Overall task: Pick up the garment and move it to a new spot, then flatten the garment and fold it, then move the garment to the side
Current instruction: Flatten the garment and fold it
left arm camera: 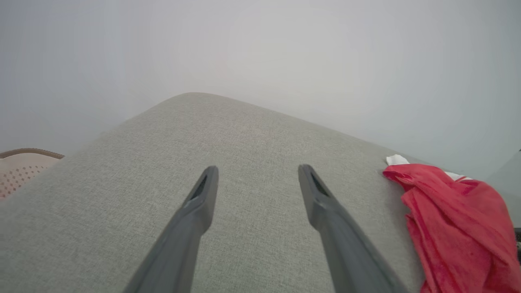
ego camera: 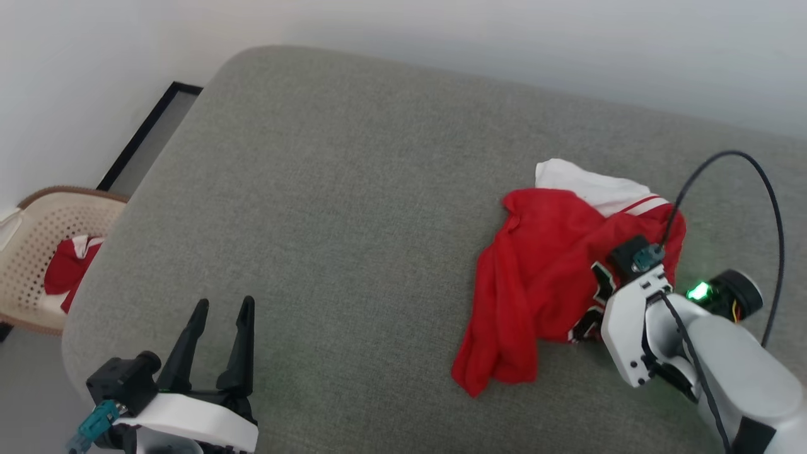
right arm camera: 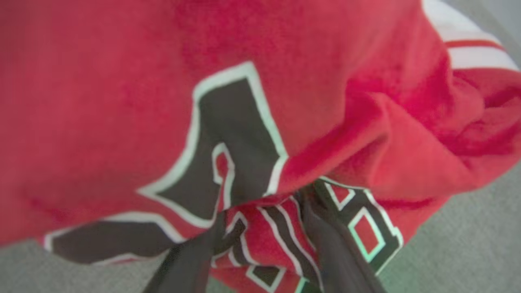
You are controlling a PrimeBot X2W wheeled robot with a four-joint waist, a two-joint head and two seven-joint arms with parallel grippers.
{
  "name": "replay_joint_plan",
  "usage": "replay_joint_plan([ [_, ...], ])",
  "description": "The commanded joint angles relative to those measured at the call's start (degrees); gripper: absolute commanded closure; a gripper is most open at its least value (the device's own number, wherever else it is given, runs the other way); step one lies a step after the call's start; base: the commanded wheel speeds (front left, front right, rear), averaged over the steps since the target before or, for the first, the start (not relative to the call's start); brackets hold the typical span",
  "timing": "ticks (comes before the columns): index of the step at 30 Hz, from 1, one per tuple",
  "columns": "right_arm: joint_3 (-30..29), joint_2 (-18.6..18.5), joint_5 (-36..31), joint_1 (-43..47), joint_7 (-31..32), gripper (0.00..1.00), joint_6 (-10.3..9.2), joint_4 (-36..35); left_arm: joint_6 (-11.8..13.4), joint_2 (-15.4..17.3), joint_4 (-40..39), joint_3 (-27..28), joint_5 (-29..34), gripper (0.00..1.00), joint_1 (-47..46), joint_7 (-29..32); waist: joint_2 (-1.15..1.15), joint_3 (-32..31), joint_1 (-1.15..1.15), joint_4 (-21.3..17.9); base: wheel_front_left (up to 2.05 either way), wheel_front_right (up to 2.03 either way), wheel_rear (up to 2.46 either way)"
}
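1. Landmark: a grey upholstered cushion (ego camera: 353,189) with rounded corners. All positions below are given against it.
2. The garment (ego camera: 536,277) lies crumpled in a heap on the right part of the cushion, resting on the fabric. It is red; a white sleeve with red-and-white striped trim shows at the heap's far side, toward the cushion's back edge. Black lettering with white outline shows on its near right part.
3. The right gripper (right arm camera: 264,207) is down on the right part of the cushion, its two dark fingers pushed into the lettered part of the garment. In the right wrist view the fingers stand apart, with a bunch of lettered cloth lying between them. The fingertips are partly covered by folds. In the head view the gripper's own body hides the fingers.
4. A green light (ego camera: 698,291) is lit on the right wrist. A black cable (ego camera: 772,208) loops up from that wrist over the cushion's right end.
5. The left gripper (ego camera: 225,302) sits over the near left part of the cushion, well apart from the garment. Its fingers are spread and hold nothing.
6. A beige perforated basket (ego camera: 25,227) stands off the cushion's left edge, with red-and-white cloth (ego camera: 69,271) in it.
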Motion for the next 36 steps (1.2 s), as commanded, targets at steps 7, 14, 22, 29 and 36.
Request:
replay_joint_plan([
  [7,4.8,-1.82,5.89,-1.72,2.82,1.0,-0.01,-1.68,-0.12,-0.19,-0.01,1.34,-0.9,0.0,-0.2,-0.29,0.0,0.9,0.0,-1.0,0.0,0.0,0.0],
  [14,6.39,-10.68,14.61,3.59,8.74,1.0,-0.02,-15.54,-0.12,0.34,-0.99,2.85,-0.65,0.0,1.12,-0.29,0.0,0.35,0.0,-4.21,0.0,0.0,0.0],
  [22,0.4,-14.78,18.48,16.06,13.98,1.0,-0.02,-25.72,-0.13,0.48,-1.17,2.72,-0.89,0.0,1.02,-0.29,0.0,0.75,0.0,-6.59,0.0,0.0,0.0],
  [29,-5.38,-10.74,15.63,20.2,13.25,0.0,-0.02,-28.22,-0.13,0.97,-0.31,2.42,-0.99,0.0,0.24,-0.29,0.0,0.48,0.0,-7.72,0.0,0.0,0.0],
  [36,-9.97,-10.19,15.82,21.18,16.18,0.0,-0.01,-35.87,-0.13,1.25,-0.12,2.38,-1.13,0.0,1.02,-0.29,0.0,-0.35,0.0,-8.39,0.0,0.0,0.0],
])
